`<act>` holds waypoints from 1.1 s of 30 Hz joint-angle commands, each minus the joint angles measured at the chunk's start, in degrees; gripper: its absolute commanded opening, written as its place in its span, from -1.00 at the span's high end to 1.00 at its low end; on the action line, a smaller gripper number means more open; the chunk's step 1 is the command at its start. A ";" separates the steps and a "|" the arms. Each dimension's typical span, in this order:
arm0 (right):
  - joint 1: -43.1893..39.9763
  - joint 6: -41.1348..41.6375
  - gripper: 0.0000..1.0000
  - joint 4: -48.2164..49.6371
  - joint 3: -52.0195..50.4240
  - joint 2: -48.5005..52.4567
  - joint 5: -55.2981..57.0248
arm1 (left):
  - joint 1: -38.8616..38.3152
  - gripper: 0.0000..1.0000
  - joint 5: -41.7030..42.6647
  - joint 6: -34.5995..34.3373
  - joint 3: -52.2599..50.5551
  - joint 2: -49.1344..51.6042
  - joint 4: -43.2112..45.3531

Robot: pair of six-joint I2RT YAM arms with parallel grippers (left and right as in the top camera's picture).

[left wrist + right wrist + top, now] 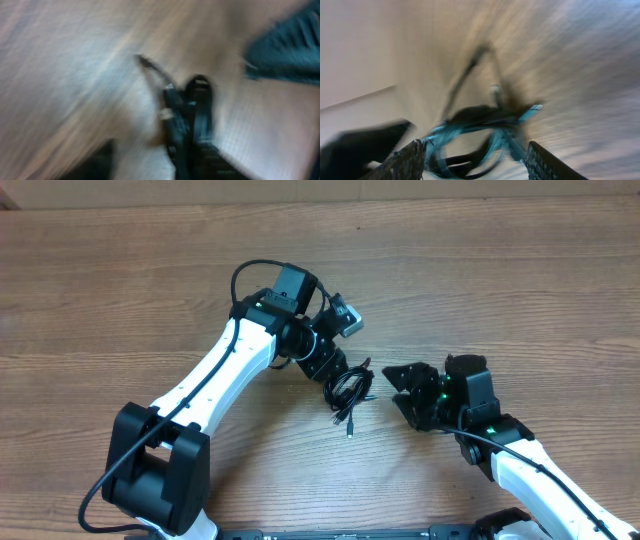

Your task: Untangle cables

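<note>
The cables (350, 392) are a small tangled bundle of thin black cords hanging above the wooden table, with one plug end pointing toward the front. My left gripper (335, 373) is at the bundle's left edge. In the blurred left wrist view the bundle (192, 115) hangs by the right finger of that gripper (155, 167), and a gap shows between the fingers. My right gripper (402, 390) is open just right of the bundle. In the blurred right wrist view the cables (480, 120) loop just ahead of and between its spread fingers (475, 162).
The wooden table (120, 290) stretches all round below the bundle. Thicker black robot cables run along the left arm (240, 345) and loop above its wrist. The right arm (530, 470) comes in from the front right.
</note>
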 commanded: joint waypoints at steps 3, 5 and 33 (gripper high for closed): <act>0.33 -1.36 -0.25 -6.16 0.90 -0.39 6.97 | 0.87 -0.89 -20.41 -19.28 1.05 -1.60 5.25; 0.33 -1.36 -0.24 -6.86 0.90 -0.39 7.48 | 1.03 -0.90 -19.69 -19.39 1.16 -1.64 6.80; 0.28 -5.88 -0.41 -13.38 0.85 -0.35 12.66 | 2.21 -0.66 -21.59 20.92 5.38 5.25 7.28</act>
